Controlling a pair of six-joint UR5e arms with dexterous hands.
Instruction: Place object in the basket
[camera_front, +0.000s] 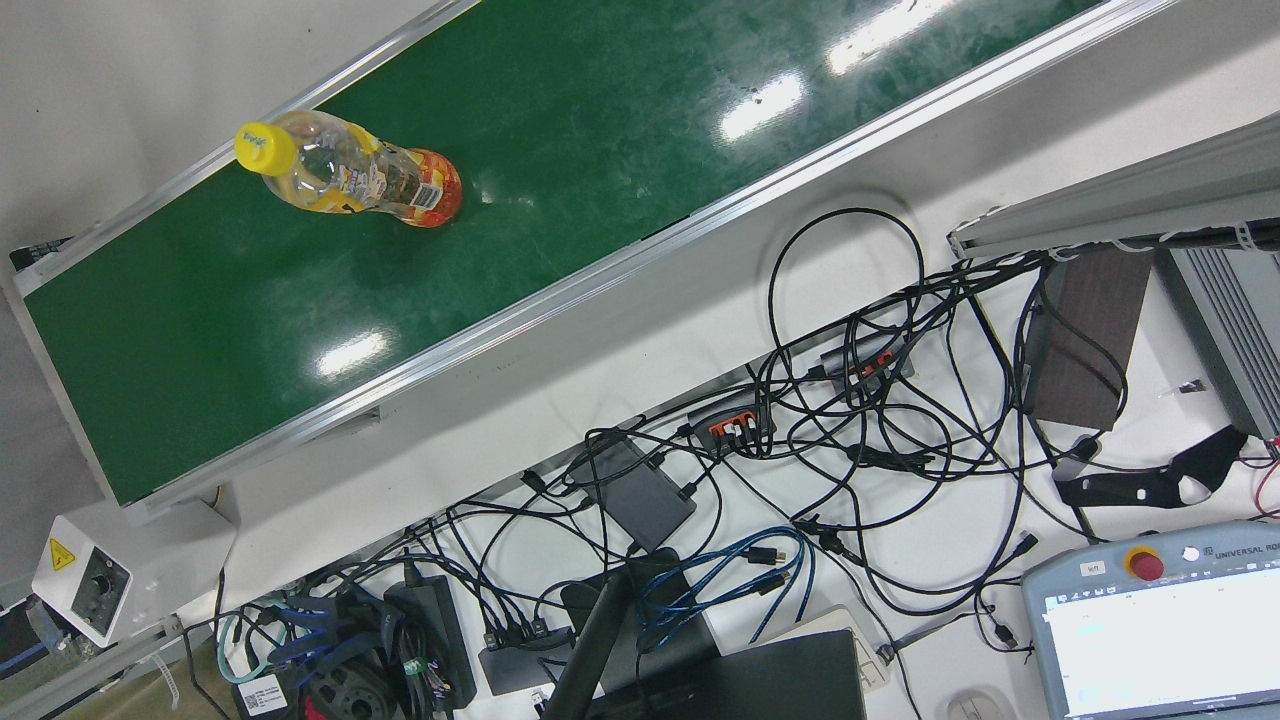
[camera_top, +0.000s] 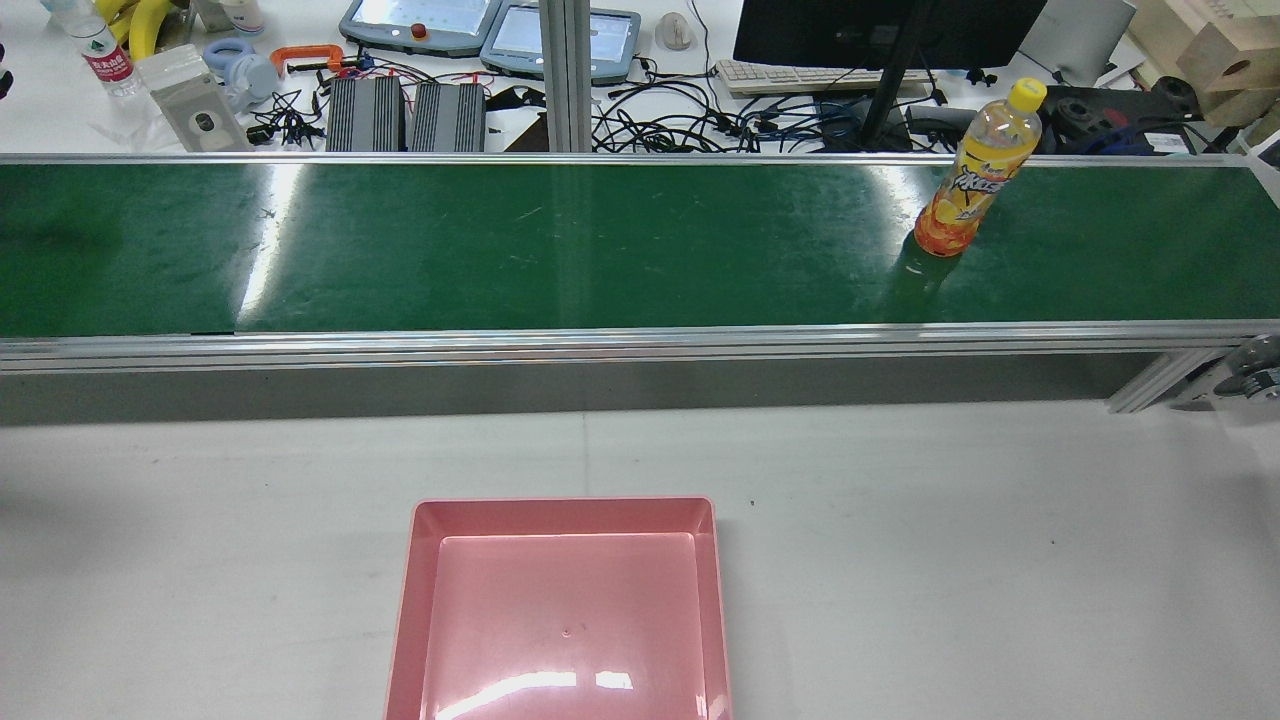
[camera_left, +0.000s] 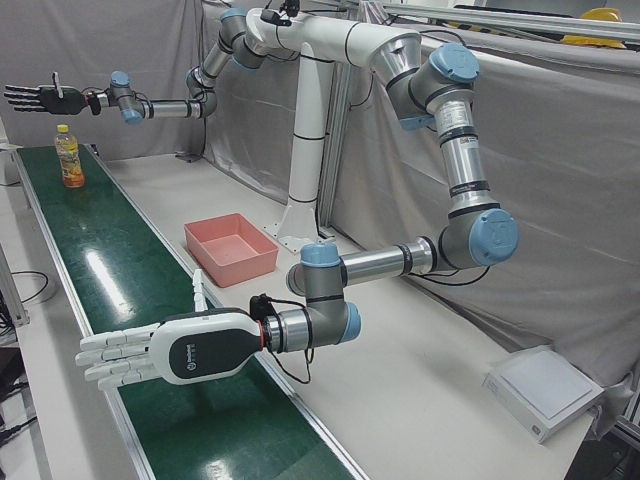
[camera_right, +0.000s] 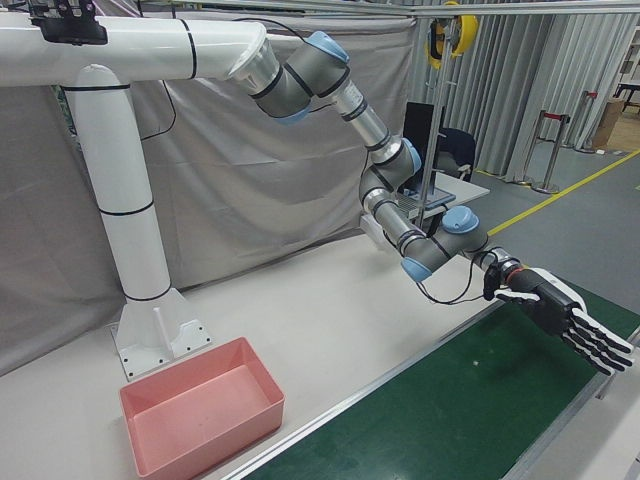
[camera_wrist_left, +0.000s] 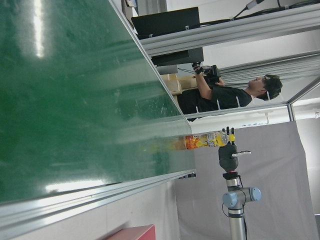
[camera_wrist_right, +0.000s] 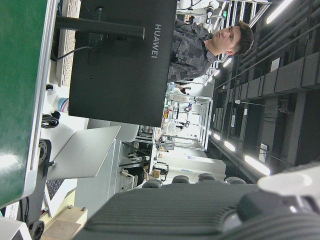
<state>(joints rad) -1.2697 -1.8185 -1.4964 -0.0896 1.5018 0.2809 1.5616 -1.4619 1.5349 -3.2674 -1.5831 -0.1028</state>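
Note:
An orange drink bottle (camera_front: 350, 180) with a yellow cap stands upright on the green belt (camera_top: 500, 250), near its right end in the rear view (camera_top: 975, 170). The pink basket (camera_top: 560, 510) sits hollow side up on the white table, nothing inside it. My right hand (camera_left: 40, 97) hovers open, fingers stretched flat, above and beyond the bottle (camera_left: 68, 155), apart from it. It shows again over the belt (camera_right: 560, 315). My left hand (camera_left: 150, 352) is open too, held flat low over the belt's other end, far from the bottle (camera_wrist_left: 205, 141).
Beyond the belt lie tangled cables (camera_front: 850, 420), teach pendants (camera_top: 420, 25), a black monitor (camera_top: 880, 30) and power bricks. A person (camera_wrist_left: 225, 95) stands past the belt's right end. The white pedestal (camera_left: 305, 150) rises behind the basket (camera_left: 262, 255).

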